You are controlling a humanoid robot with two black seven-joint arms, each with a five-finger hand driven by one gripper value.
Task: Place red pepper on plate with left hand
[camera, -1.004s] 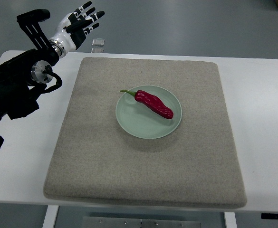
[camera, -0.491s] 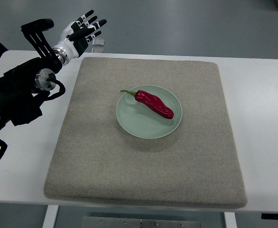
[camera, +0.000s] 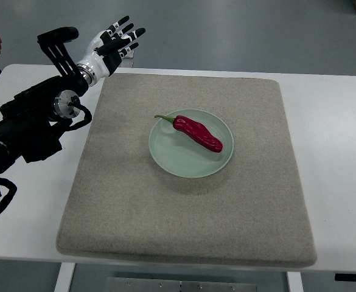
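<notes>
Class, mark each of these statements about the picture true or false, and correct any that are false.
1. The red pepper lies on the plate. True.
2. The left hand is gripping the pepper. False: its fingers are spread and hold nothing, and it is far from the pepper, above the mat's far left corner.
3. The plate sits on a grey mat. True.
4. The pepper's green stem points toward the picture's right edge. False: the stem points left.
5. The right hand rests beside the plate. False: no right hand is in view.
</notes>
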